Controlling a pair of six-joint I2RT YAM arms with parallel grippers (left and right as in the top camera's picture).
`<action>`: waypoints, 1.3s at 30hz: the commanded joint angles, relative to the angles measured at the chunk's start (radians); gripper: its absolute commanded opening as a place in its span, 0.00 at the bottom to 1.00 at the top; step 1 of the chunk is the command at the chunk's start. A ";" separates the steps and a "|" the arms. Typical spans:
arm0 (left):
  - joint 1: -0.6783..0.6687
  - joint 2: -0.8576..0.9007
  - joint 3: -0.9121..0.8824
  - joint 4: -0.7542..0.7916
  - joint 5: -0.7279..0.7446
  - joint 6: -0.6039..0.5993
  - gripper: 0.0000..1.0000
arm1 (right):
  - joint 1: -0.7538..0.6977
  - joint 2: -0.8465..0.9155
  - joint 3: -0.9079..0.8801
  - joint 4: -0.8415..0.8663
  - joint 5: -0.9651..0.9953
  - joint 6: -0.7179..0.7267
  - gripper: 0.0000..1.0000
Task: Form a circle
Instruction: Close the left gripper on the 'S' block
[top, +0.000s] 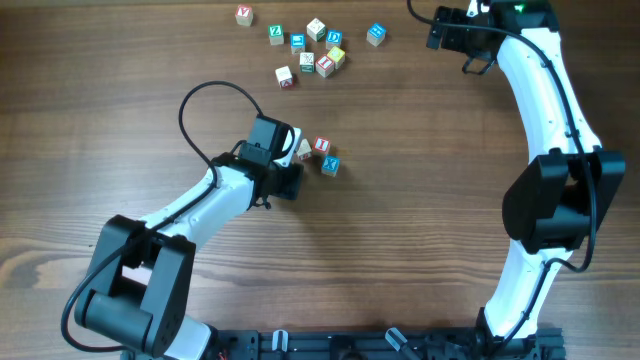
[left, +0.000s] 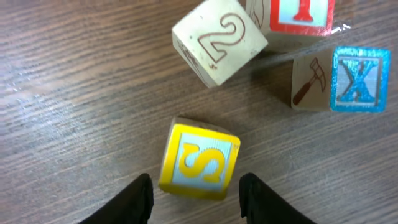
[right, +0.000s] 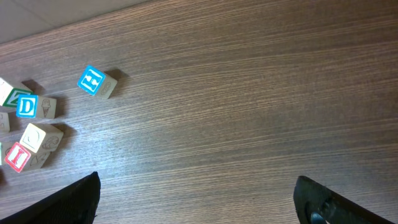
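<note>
Left hand (left: 196, 186) spread astride yellow S cube (left: 199, 160), slim gap at one finger. The 2, I and X cubes mid-worktop (top: 420, 200), right at that hand. Wrist view shows the lettering; overhead hides the S cube. Right hand (top: 468, 45) spread wide, well apart.

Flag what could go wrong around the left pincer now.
1. The left pincer straddles the yellow S cube tightly; lifting off could drag or twist it.
2. The 2 cube sits skewed close ahead; any forward push may knock it into the red I cube.
</note>
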 joint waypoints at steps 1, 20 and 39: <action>-0.003 -0.018 -0.005 0.015 -0.018 0.018 0.41 | 0.003 0.010 -0.003 0.002 0.011 -0.013 1.00; -0.003 -0.018 -0.005 0.063 -0.017 0.013 0.28 | 0.003 0.010 -0.003 0.002 0.010 -0.013 1.00; -0.003 -0.018 -0.005 0.081 -0.039 -0.025 0.32 | 0.003 0.010 -0.003 0.002 0.011 -0.013 1.00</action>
